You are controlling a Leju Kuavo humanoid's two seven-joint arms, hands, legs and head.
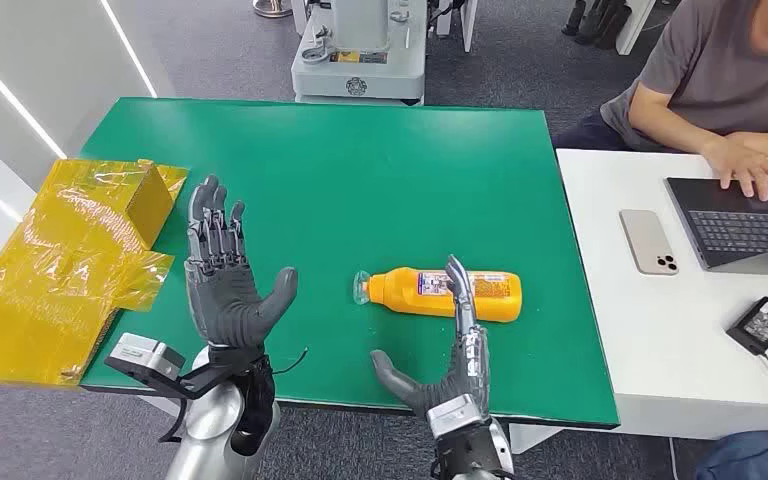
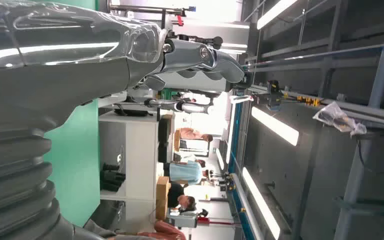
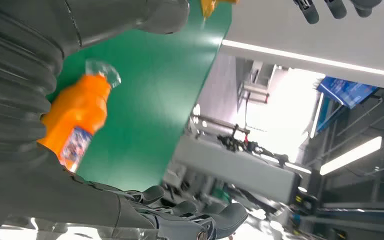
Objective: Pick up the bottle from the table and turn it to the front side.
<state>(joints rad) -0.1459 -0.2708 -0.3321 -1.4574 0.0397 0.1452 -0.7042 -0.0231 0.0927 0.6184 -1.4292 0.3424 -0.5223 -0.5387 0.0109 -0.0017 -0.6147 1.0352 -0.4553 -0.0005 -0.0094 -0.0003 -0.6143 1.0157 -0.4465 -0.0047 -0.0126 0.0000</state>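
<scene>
**Bottle: not yet grasped**

Right hand (image 1: 452,350): fingers spread, empty, fingertips well above the bottle (image 1: 445,293). Left hand (image 1: 222,280): spread, empty, well apart. Bottle: lying on its side, mid-table (image 1: 360,170). Outstanding, by judgement: grasp, lift, turn.

The table (image 1: 360,160) has a matt green cover, smooth and even like a mat. The bottle (image 1: 440,292) is glossy orange plastic with a clear plastic cap and a printed paper-like label. Near the table's left edge lies yellow film (image 1: 60,270), shiny, wrinkled and half transparent. The left hand (image 1: 225,275) and the right hand (image 1: 450,365) look like dark grey matt plastic, and the forearms under them are polished silver metal. Beside the table's right edge stands a white desk (image 1: 660,350) with a smooth, matt top.
</scene>
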